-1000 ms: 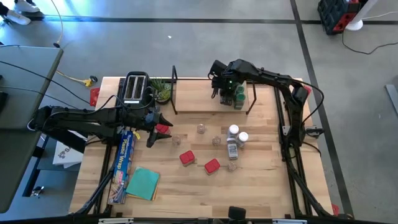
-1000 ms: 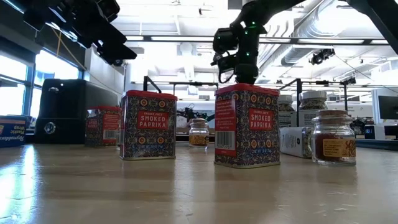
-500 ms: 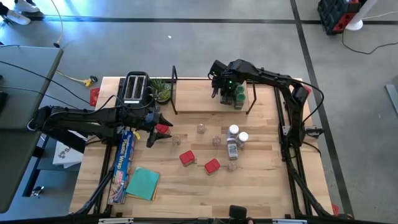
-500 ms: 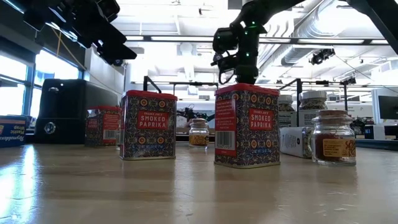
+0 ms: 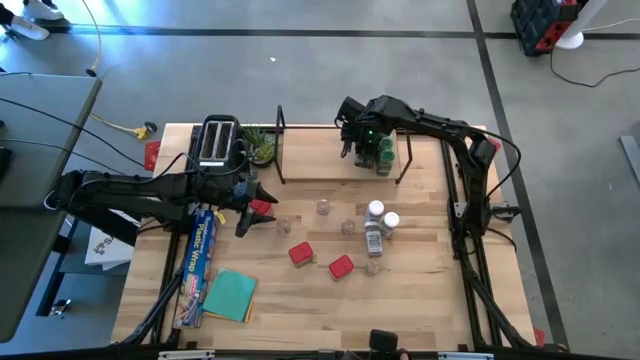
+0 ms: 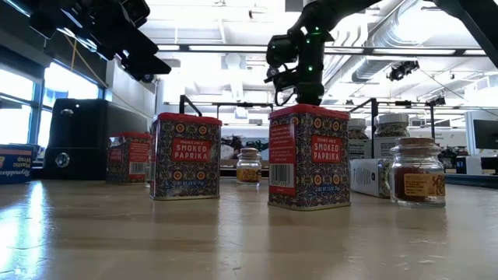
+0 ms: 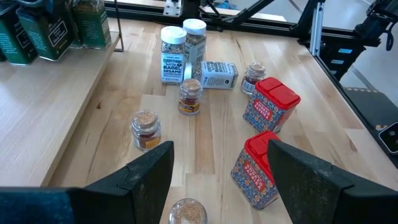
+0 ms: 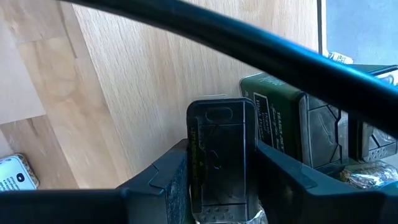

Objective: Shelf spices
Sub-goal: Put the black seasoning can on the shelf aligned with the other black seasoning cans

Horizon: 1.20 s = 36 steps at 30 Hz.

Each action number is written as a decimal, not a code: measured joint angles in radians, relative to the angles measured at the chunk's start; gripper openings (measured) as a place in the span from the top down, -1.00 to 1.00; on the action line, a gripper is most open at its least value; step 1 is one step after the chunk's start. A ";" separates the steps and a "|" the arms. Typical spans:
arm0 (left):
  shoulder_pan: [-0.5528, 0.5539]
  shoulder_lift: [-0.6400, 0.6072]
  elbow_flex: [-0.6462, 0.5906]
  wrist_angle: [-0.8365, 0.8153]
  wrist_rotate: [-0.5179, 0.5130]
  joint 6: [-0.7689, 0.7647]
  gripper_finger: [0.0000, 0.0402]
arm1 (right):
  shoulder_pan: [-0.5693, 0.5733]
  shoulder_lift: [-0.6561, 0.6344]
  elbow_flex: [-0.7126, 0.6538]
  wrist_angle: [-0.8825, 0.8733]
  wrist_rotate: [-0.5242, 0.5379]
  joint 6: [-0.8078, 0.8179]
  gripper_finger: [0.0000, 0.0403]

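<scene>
The shelf point(image 5: 320, 165) stands at the table's far side, with green tins point(image 5: 384, 156) at its right end. My right gripper point(image 5: 358, 146) hangs over that end, shut on a dark green spice tin point(image 8: 221, 143) beside the other green tins point(image 8: 280, 118). Loose spices stand mid-table: red paprika tins point(image 5: 301, 253) point(image 5: 341, 266), white-lidded jars point(image 5: 376, 211) and small jars point(image 5: 324, 207). My left gripper point(image 5: 246, 208) waits open at the table's left, next to a third red tin point(image 5: 263, 208). In its wrist view a small jar point(image 7: 188, 211) sits below its fingers point(image 7: 152, 171). My right gripper pinches the dark green tin by two opposite sides near its top point(image 8: 198, 155), between its two fingers. The fingers come from above, pointing steeply down. The tin stays upright, close to the neighbouring green tins; whether its base stands on the shelf board I cannot tell.
A black toaster point(image 5: 218, 140) and a small plant point(image 5: 260, 146) stand left of the shelf. A long blue plastic wrap box point(image 5: 200, 255) and a teal cloth point(image 5: 230, 295) lie near the left front. The shelf's left half point(image 5: 310, 160) is bare board.
</scene>
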 joint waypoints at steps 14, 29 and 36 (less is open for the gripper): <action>0.000 0.000 0.000 0.000 0.000 0.000 -0.27 | 0.000 0.000 0.000 -0.006 0.004 -0.002 0.10; 0.000 0.000 0.000 0.000 0.000 0.000 -0.27 | 0.027 0.001 0.037 0.001 0.098 -0.067 -0.18; 0.000 0.000 0.000 0.001 0.000 0.000 -0.27 | 0.097 0.001 0.037 -0.010 0.133 -0.141 -0.18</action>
